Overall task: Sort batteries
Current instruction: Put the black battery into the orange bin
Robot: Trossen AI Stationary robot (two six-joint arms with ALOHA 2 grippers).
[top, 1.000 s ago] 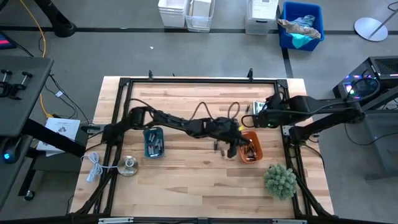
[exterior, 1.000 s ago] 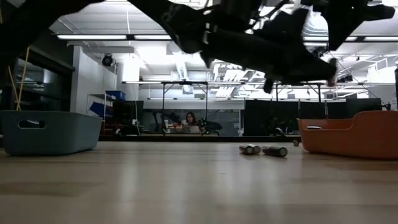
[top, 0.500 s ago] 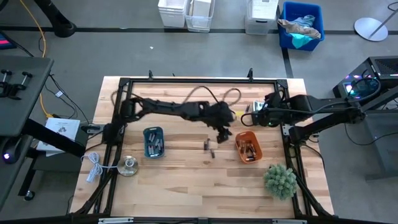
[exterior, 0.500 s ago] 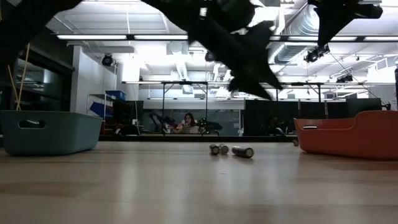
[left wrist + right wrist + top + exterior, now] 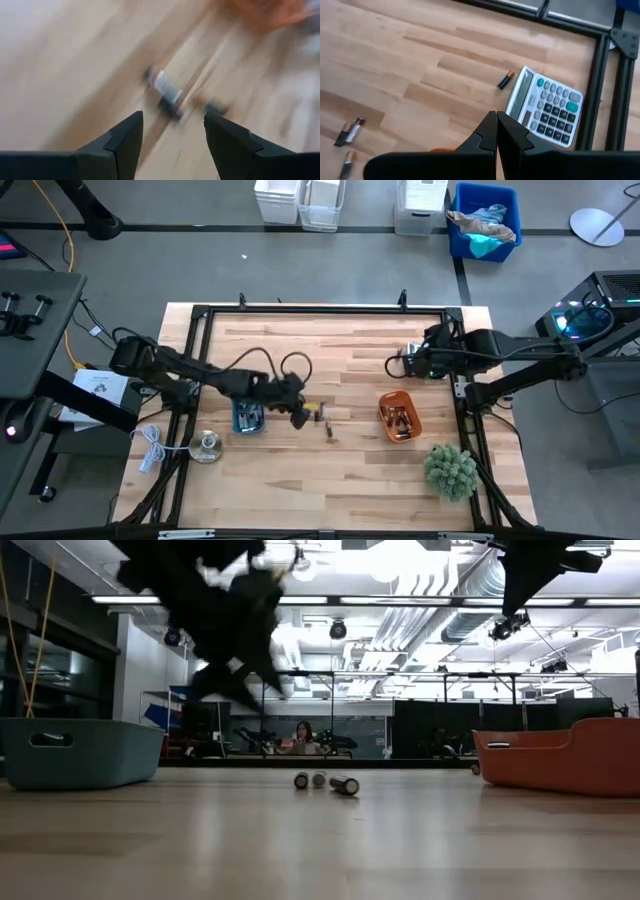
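Three loose batteries [image 5: 328, 422] lie on the wooden table between the blue tray [image 5: 247, 410] and the orange tray [image 5: 399, 417]; both trays hold batteries. In the low view the loose batteries [image 5: 320, 781] lie side by side. My left gripper [image 5: 299, 416] hangs open above the table, just right of the blue tray and left of the loose batteries [image 5: 165, 91], which show blurred beyond its fingers [image 5: 172, 131]. One more battery [image 5: 505, 80] lies beside the grey calculator [image 5: 547, 107]. My right gripper [image 5: 497, 131] is shut, held high over the calculator at the far right [image 5: 400, 366].
A green plant [image 5: 450, 470] stands at the near right corner. A white cable [image 5: 150, 448] and a small round metal object [image 5: 207, 446] lie at the near left. A black frame [image 5: 320, 308] runs around the table. Bare wood lies along the near edge.
My left gripper has swept from the orange tray toward the table's left, past the loose batteries, to just beside the blue tray, turning as it went. The three loose batteries now lie somewhat farther toward the table's left, in the same arrangement.
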